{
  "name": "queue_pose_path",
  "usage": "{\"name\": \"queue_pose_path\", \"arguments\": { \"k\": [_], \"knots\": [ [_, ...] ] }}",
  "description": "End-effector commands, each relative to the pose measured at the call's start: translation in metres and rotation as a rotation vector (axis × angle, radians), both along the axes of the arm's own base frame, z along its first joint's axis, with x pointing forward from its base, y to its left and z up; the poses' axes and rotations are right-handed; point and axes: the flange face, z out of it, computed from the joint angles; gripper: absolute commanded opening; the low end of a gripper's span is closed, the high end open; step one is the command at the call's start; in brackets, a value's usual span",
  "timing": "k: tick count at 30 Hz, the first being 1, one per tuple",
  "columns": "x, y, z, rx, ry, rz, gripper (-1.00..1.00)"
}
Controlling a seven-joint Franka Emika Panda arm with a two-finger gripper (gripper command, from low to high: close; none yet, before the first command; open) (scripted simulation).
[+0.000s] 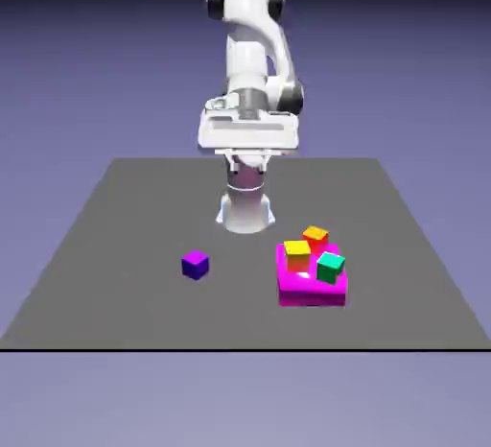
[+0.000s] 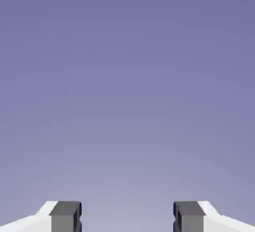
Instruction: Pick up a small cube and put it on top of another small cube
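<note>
Pincer (image 2: pixel 127 217) is open w/ nothing btwn the tips; hand cam shows only backdrop past them, so I'm not lined up on anything. Arm (image 1: pixel 246 47) is up over the far side of the table (image 1: pixel 125 244), well clear of the cubes.

My pick, the small purple cube (image 1: pixel 196 265), sits alone on the bare tabletop, exterior view's left, well apart from the magenta block (image 1: pixel 313 297). On/at that block: yellow-topped orange cube (image 1: pixel 297 256), green cube (image 1: pixel 331 268), red-orange cube (image 1: pixel 315 240) toward the back; can't tell exactly how each one rests.

Handling, my guess: purple cube is light, rigid, not fragile, so a moderate squeeze shd do. Faces look smooth & flat, might slip if I only catch an edge. It's turned a bit, one vertical edge toward the cam, so I'd roll the wrist to match, then take two opposite side faces, centered, approx mid-height. Pads flat on faces, else it'll twist as I close. Open space all round it, so no neighbor to bump on the way down.

For placing: keep its base level, lower gently, release slow; a light cube cd get dragged by a pad. Which cube goes underneath, can't tell yet.
</note>
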Motion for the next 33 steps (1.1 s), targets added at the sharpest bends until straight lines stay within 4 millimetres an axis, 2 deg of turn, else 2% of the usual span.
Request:
{"name": "queue_pose_path", "arguments": {
  "k": [1, 5, 9, 14, 18, 20, 25, 26, 27, 28, 33],
  "knots": [
    [0.003, 0.0, -0.018, -0.04, 0.073, 0.031, 0.0],
    [0.006, -0.002, -0.089, -0.194, 0.366, 0.161, 0.0],
    [-0.005, -0.012, -0.157, -0.341, 0.659, 0.297, 0.0],
    [-0.034, -0.033, -0.231, -0.517, 1.023, 0.474, 0.0],
    [-0.064, -0.057, -0.278, -0.653, 1.308, 0.622, 0.0],
    [-0.066, -0.059, -0.281, -0.661, 1.325, 0.631, 0.0],
    [-0.085, -0.085, -0.336, -0.662, 1.325, 0.63, 0.0],
    [-0.086, -0.086, -0.338, -0.661, 1.325, 0.631, 0.0],
    [-0.086, -0.086, -0.338, -0.661, 1.325, 0.631, -1.0],
    [-0.086, -0.086, -0.338, -0.661, 1.325, 0.631, -1.0],
    [-0.066, -0.06, -0.283, -0.662, 1.325, 0.63, -1.0]
  ]
}}
